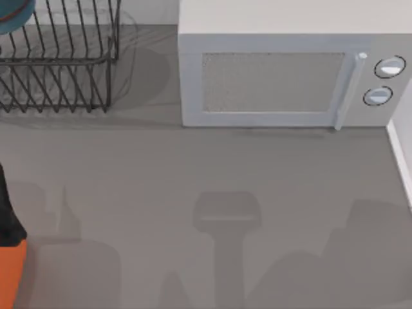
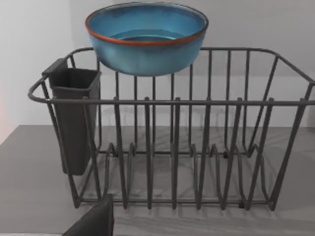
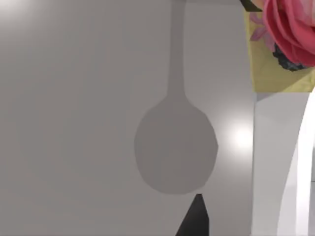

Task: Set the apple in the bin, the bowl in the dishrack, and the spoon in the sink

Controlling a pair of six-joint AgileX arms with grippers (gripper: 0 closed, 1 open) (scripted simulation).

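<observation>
Left wrist view has the bowl (image 2: 146, 39) at the far upper edge of the dishrack (image 2: 172, 147), its opening facing up and level, no tilt that I can make out. It is round, deep and teal-blue with a thin reddish-brown rim; being round, it has no long axis. Its base sits at about the height of the rack's top wire; whether it rests on that wire or hangs clear of it I cannot tell. From above, a slice of the bowl (image 1: 14, 16) appears over the rack's (image 1: 61, 58) far left part, in the desk's (image 1: 193, 174) far left corner. The rack is black thin wire with rows of upright prongs and a dark cutlery holder (image 2: 74, 118) hooked on one end. A white microwave (image 1: 290, 71) stands beside the rack to the right. The left arm (image 1: 9, 251), orange and black, is at the desk's left edge; I cannot tell how either tool's fingers stand.
</observation>
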